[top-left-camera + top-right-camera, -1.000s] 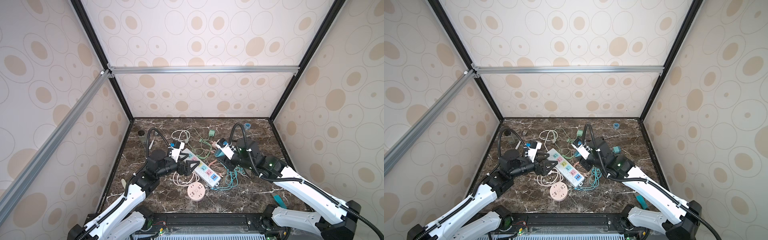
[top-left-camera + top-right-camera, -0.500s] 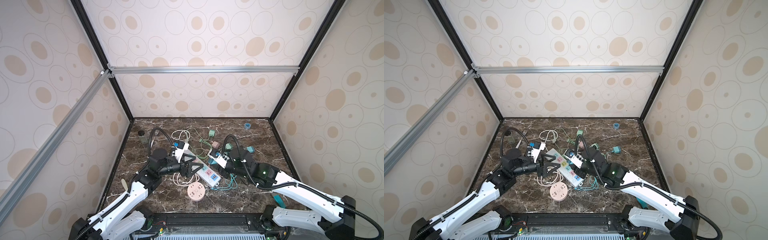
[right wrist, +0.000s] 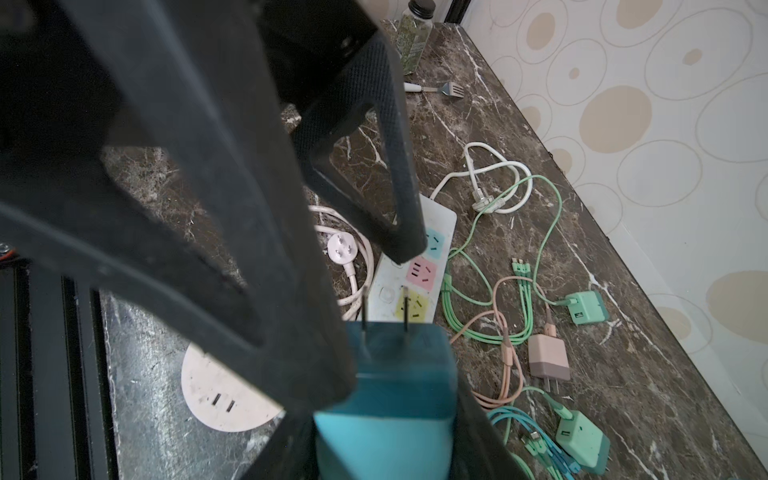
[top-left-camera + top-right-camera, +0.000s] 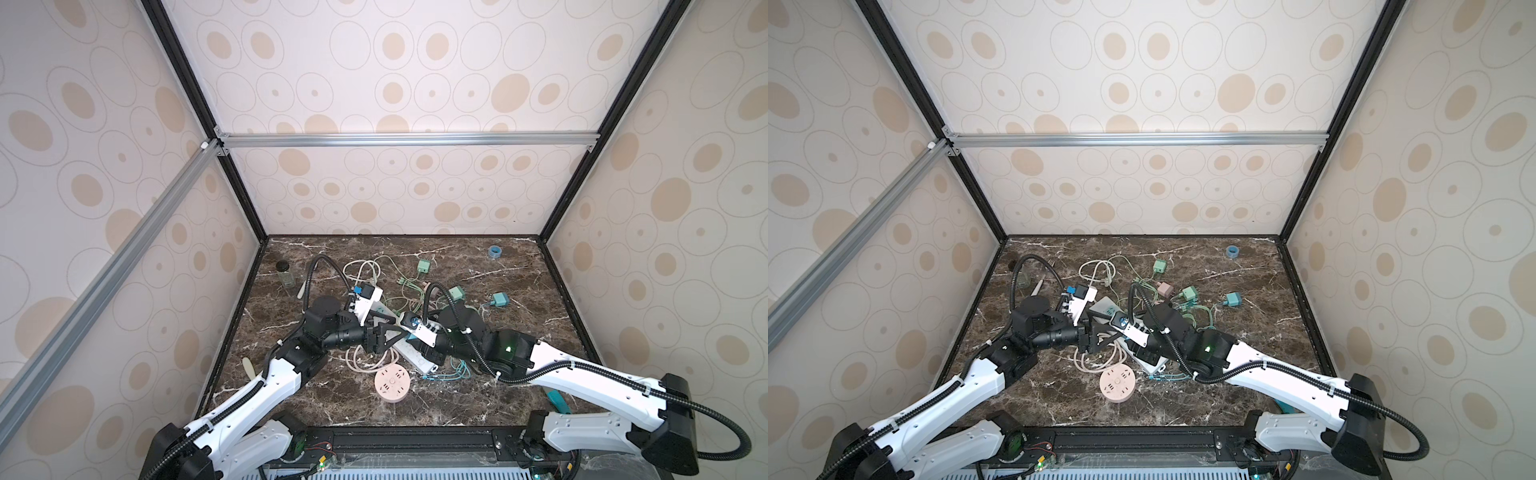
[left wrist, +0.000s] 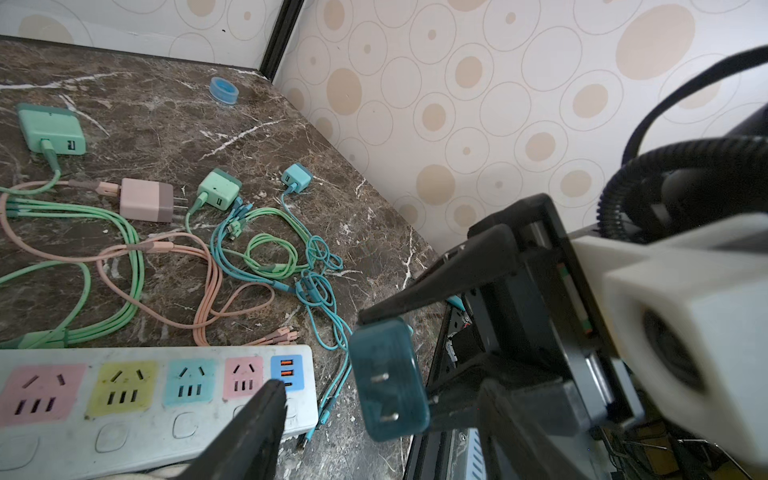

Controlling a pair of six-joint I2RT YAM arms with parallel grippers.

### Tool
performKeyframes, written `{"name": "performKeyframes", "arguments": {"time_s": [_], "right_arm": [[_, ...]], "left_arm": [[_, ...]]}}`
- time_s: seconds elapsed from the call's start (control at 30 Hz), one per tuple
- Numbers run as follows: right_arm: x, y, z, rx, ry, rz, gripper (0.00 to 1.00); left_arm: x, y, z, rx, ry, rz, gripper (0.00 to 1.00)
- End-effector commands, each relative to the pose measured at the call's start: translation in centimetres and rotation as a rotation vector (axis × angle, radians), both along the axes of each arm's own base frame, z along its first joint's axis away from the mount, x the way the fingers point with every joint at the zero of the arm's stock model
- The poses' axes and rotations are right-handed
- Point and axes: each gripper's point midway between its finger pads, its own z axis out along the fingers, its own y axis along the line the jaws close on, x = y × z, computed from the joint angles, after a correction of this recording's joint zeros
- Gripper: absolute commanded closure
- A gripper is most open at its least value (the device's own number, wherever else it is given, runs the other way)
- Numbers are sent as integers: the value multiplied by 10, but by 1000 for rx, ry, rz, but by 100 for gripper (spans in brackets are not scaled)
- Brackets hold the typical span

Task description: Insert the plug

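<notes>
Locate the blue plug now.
Centre of the scene: the plug is clamped in the right gripper, prongs bare, raised by the strip's USB end in the left wrist view.

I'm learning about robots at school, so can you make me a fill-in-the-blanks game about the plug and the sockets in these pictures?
1. The right gripper is shut on a blue plug that has ___ metal prongs.
2. The long power strip has a ___ body with coloured sockets.
3. The round socket lying on the table is ___.

Missing words: two; white; pink.
</notes>
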Motion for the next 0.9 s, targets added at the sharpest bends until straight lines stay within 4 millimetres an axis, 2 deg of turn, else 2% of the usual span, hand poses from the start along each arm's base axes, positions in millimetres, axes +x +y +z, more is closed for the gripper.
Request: {"name": "performKeyframes", "arguments": {"time_s": [0.0, 0.13, 0.43, 0.87], "right_arm": [[4, 11, 18, 24, -58, 12, 68], [4, 15, 20, 30, -73, 15, 68], [3, 18, 25, 17, -109, 26, 68], [1, 21, 18, -18, -119, 38, 68]], "left_arm": [[-4, -7, 19, -34, -40, -42, 33], [-6, -8, 16, -24, -35, -52, 39], [-7, -13, 9, -7, -13, -70, 41], [-7, -12, 19, -15, -52, -57, 64]]}}
